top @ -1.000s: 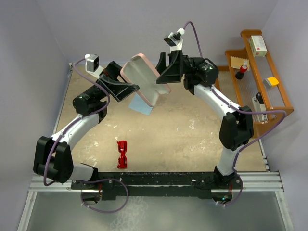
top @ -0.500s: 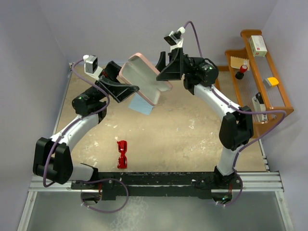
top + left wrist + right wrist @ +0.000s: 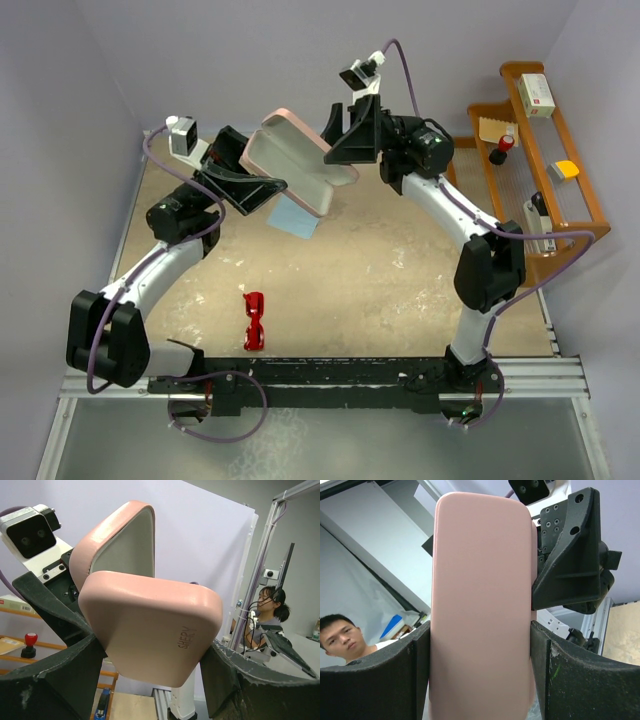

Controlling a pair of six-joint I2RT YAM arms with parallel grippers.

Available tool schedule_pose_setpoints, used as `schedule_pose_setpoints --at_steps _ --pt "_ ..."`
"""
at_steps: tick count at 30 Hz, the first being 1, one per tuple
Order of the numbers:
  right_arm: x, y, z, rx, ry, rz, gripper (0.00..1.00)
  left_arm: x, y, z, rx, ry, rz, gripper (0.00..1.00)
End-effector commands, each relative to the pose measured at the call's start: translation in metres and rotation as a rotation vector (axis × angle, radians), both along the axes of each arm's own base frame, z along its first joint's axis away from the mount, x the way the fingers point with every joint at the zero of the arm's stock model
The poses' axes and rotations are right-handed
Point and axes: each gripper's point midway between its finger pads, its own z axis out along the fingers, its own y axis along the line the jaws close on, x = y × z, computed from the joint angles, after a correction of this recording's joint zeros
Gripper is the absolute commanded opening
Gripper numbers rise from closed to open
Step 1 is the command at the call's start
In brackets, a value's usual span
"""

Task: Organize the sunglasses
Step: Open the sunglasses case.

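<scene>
Down near the front edge of the table (image 3: 400, 260), left of centre, the sunglasses (image 3: 255, 320) lie with their long axis running away from the arm bases, well apart from both grippers. Up at the far side, the left gripper (image 3: 152, 652) pinches one shell of the open pink case (image 3: 300, 160) across its width, and the right gripper (image 3: 480, 630) pinches the other. I judge the left gripper the nearer, but one of them must let go first.

Top view down over whole table (image 3: 400, 270); wrist views close, opposite sides, share pink case (image 3: 300, 165).
</scene>
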Motion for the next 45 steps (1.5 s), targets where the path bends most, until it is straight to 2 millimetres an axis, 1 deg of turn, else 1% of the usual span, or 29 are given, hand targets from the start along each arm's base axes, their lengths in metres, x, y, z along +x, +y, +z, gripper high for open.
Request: schedule_pose_setpoints --at_steps 1,11,14,18,19,21,29,30,33,36,41,45 --pt "-0.044 -0.033 0.07 0.323 -0.173 0.006 0.0 -0.035 -0.001 -0.005 0.031 -0.205 -0.053 0.02" --pt "-0.043 -0.034 0.075 0.333 -0.166 0.014 0.0 -0.031 -0.002 -0.001 0.025 -0.199 -0.058 0.01" --pt "-0.042 -0.036 0.077 0.342 -0.165 0.007 0.0 -0.026 -0.003 -0.003 0.033 -0.182 -0.065 0.01" --pt "-0.042 -0.039 0.079 0.346 -0.165 0.002 0.0 -0.018 -0.003 -0.005 0.036 -0.151 -0.067 0.06" --pt "-0.042 -0.04 0.079 0.348 -0.165 0.0 0.0 -0.017 -0.004 -0.006 0.04 -0.148 -0.07 0.06" --pt "-0.043 -0.042 0.081 0.354 -0.163 -0.005 0.0 -0.02 -0.003 -0.007 0.041 -0.157 -0.065 0.05" --pt "-0.044 -0.047 0.089 0.388 -0.141 0.0 0.0 -0.037 0.004 0.003 0.022 -0.217 -0.045 0.04" --pt "-0.044 -0.047 0.091 0.392 -0.145 0.001 0.0 -0.035 0.003 0.003 0.027 -0.206 -0.045 0.06" --pt "-0.041 -0.048 0.092 0.394 -0.145 0.001 0.0 -0.019 0.0 -0.003 0.054 -0.159 -0.03 0.09" --pt "-0.039 -0.049 0.092 0.399 -0.137 -0.002 0.0 -0.009 0.004 -0.009 0.05 -0.131 -0.025 0.11" --pt "-0.037 -0.051 0.092 0.396 -0.139 -0.013 0.0 0.008 0.014 -0.015 0.047 -0.093 0.005 0.13" --pt "-0.033 -0.051 0.088 0.383 -0.143 -0.025 0.0 0.015 0.017 -0.014 0.043 -0.092 0.028 0.13"
